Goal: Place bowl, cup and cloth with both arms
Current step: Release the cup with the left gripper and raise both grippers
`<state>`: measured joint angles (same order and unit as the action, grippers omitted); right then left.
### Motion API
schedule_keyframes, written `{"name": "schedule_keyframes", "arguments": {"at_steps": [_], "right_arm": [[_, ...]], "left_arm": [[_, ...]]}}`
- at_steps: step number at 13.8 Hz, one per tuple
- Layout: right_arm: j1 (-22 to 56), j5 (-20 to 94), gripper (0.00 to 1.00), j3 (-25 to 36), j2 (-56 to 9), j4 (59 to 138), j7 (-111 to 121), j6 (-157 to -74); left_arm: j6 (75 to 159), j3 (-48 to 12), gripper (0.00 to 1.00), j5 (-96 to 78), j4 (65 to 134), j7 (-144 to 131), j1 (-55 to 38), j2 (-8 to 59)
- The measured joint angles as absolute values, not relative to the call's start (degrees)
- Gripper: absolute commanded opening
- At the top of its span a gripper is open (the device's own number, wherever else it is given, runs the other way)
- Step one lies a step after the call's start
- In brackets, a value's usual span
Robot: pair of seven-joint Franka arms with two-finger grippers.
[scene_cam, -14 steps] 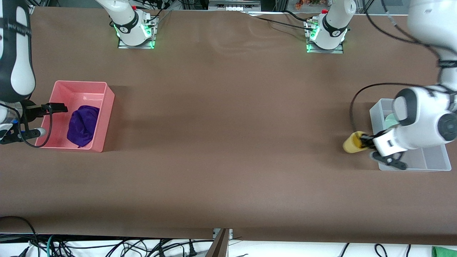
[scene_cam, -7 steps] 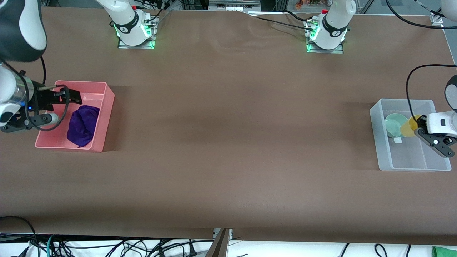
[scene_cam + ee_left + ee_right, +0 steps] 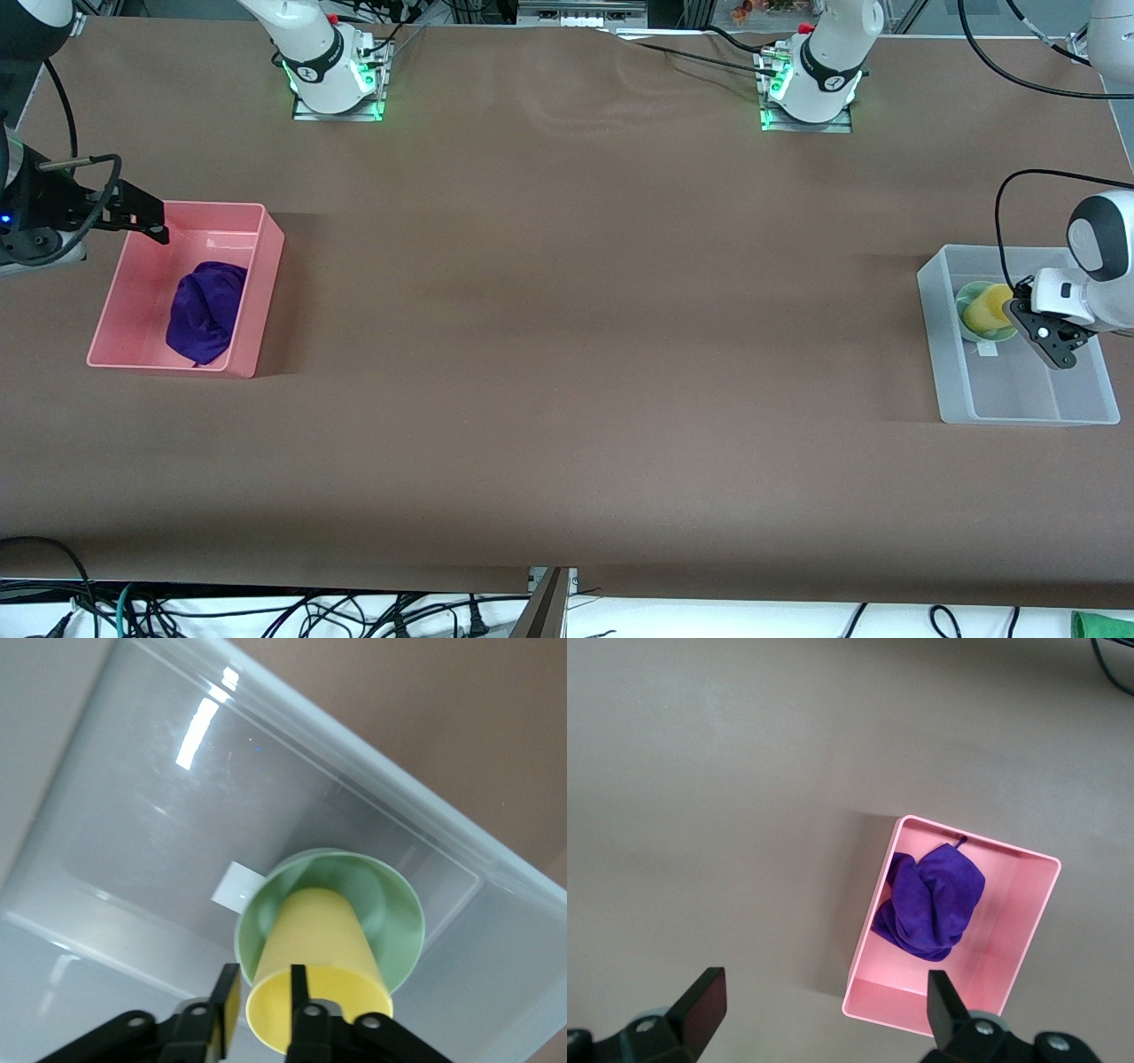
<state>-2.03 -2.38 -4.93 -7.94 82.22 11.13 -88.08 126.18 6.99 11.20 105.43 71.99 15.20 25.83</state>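
Note:
The yellow cup [image 3: 983, 308] is tilted with its base down in the pale green bowl [image 3: 967, 296], which stands in the clear bin [image 3: 1019, 412] at the left arm's end of the table. My left gripper [image 3: 1021, 315] is opening to let go of the cup's rim, one finger inside and one outside. In the left wrist view the cup [image 3: 319, 948] leans in the bowl [image 3: 394, 912] between my fingers [image 3: 263, 985]. The purple cloth [image 3: 205, 310] lies bunched in the pink bin [image 3: 261, 292]. My right gripper [image 3: 149, 221] is open and empty over that bin's rim, high above it [image 3: 824, 992].
The right wrist view shows the cloth [image 3: 930, 904] inside the pink bin [image 3: 1014, 939] with brown table around it. A small white label [image 3: 235, 888] lies on the clear bin's floor [image 3: 133, 815] beside the bowl. The arms' bases stand along the table's edge farthest from the front camera.
My left gripper carried the cup from beside the clear bin to over it and lowered it into the bowl. My right gripper, open, rose and drew back from over the pink bin.

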Motion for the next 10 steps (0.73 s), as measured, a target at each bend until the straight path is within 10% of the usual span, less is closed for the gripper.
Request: {"name": "schedule_keyframes", "arguments": {"at_steps": [10], "right_arm": [[-2.45,-2.38,1.00,-4.90,-6.27,84.50,8.47,-83.46]], "left_arm": [[98.23,5.70,1.00,3.57,97.15,27.56,-1.30,10.94]]}}
